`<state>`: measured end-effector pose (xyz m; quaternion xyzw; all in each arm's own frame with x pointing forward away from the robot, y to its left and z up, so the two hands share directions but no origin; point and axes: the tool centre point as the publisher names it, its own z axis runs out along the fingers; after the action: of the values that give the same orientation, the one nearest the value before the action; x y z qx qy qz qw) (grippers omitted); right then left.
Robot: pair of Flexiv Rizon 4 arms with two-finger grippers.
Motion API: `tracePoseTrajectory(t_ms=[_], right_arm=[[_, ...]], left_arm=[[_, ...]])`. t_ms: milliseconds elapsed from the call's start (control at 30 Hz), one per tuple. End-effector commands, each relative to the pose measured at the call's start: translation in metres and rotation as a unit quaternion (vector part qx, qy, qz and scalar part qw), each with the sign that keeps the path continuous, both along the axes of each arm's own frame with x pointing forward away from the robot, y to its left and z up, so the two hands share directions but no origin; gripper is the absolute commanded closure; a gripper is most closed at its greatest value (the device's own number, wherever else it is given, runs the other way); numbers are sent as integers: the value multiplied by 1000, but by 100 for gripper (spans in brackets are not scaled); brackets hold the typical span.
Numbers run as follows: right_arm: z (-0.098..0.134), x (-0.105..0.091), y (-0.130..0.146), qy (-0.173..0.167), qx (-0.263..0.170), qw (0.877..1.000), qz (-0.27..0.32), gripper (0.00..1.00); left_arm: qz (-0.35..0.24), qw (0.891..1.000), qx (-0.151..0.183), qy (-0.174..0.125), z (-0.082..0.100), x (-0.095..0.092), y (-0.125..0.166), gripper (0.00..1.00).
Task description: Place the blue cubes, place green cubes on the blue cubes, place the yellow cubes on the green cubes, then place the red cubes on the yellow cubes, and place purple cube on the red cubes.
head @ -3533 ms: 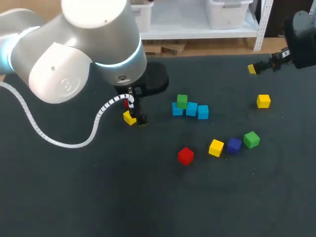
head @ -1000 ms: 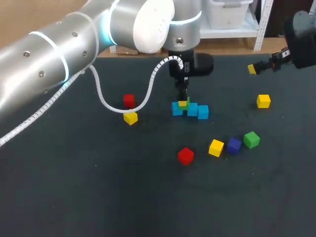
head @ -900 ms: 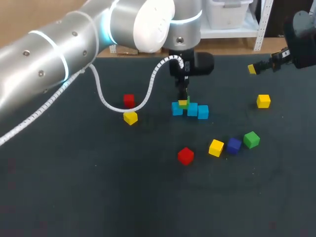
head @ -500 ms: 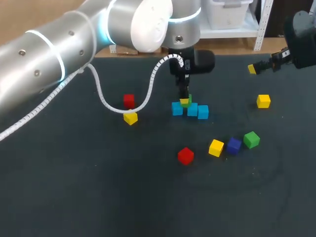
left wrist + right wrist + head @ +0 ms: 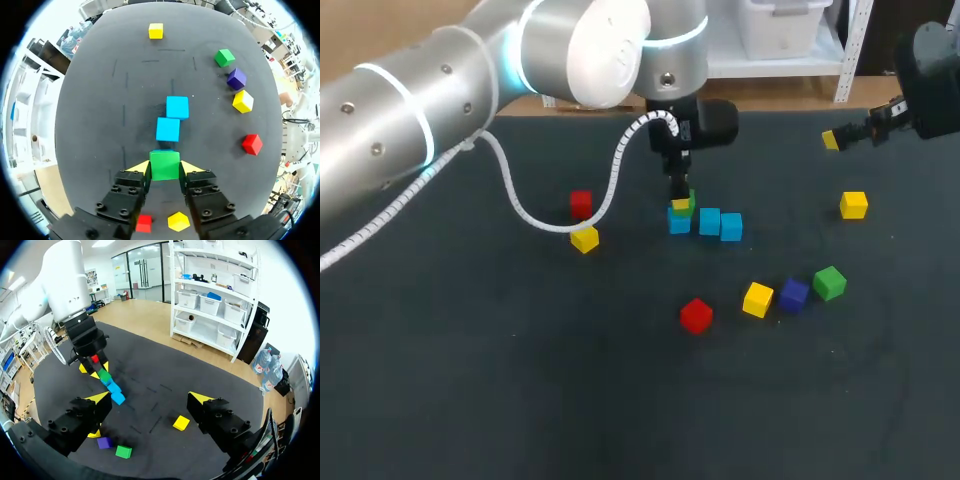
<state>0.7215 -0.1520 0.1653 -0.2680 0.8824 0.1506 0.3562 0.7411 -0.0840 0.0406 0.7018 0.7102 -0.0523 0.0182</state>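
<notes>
Dark bench (image 5: 470, 400) seen from above, with two robot arms over it. Near the middle, a row of three blue cubes (image 5: 709, 221), close together in line from 9 o'clock to 3 o'clock. On top of the blue cube at the row's 9 o'clock end, a green cube (image 5: 164, 162), pinched on two opposite sides by the yellow tips of the left pincer (image 5: 681, 202). Behind it, the left arm (image 5: 420, 110), in from the bench's 10 o'clock corner. From the left wrist, the other two blue cubes just ahead of the fingers.

Well apart at the row's 9 o'clock, a red cube (image 5: 581, 204), with a yellow cube (image 5: 584, 239) near it at its 6 o'clock. At the row's 5 o'clock, three cubes close together: a second yellow cube (image 5: 757, 298), a purple cube (image 5: 794, 294) and a second green cube (image 5: 829, 282). At 8 o'clock of that second yellow cube, a second red cube (image 5: 696, 315). Well apart at the row's 3 o'clock, a third yellow cube (image 5: 853, 205).

Over the bench's 2 o'clock corner, the right pincer (image 5: 150, 399), fingers spread wide, nothing between them.
</notes>
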Motion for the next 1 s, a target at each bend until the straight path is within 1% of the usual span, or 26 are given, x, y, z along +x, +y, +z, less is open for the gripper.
tracePoseTrajectory(t_ms=[33,100,167,200,267,333,467,600,633,700,733,767,800,833,867,1000], right_arm=[[0,-1,1,-2,-2,1000,-3,0],[0,-1,1,-2,-2,1000,-3,0],[0,-1,1,-2,-2,1000,-3,0],[0,-1,1,-2,-2,1000,-3,0],[0,-1,1,-2,-2,1000,-3,0],[0,-1,1,-2,-2,1000,-3,0],[0,-1,1,-2,-2,1000,-3,0],[0,-1,1,-2,-2,1000,-3,0],[0,-1,1,-2,-2,1000,-3,0],[0,-1,1,-2,-2,1000,-3,0],[0,-1,1,-2,-2,1000,-3,0],[0,-1,1,-2,-2,1000,-3,0],[0,-1,1,-2,-2,1000,-3,0],[0,-1,1,-2,-2,1000,-3,0],[0,-1,1,-2,-2,1000,-3,0],[0,-1,1,-2,-2,1000,-3,0]], left_arm=[[14,1000,-9,-21,6,-19,23,98],[23,1000,8,-20,5,-24,33,98],[28,999,14,-13,2,-30,41,98],[28,999,20,-9,1,-33,45,96],[31,999,22,-3,0,-38,49,90],[32,999,27,3,-4,-43,52,88],[41,999,26,9,-13,-46,55,86],[51,998,28,7,-18,-47,59,84],[54,998,35,6,-19,-48,61,83],[56,998,36,7,-21,-48,64,82],[56,998,36,7,-21,-48,65,80],[58,998,40,7,-21,-49,66,76],[58,998,40,7,-22,-49,66,58],[55,998,36,8,-22,-49,67,33],[54,998,40,7,-22,-49,67,0],[47,998,38,-3,-14,-46,58,0]])
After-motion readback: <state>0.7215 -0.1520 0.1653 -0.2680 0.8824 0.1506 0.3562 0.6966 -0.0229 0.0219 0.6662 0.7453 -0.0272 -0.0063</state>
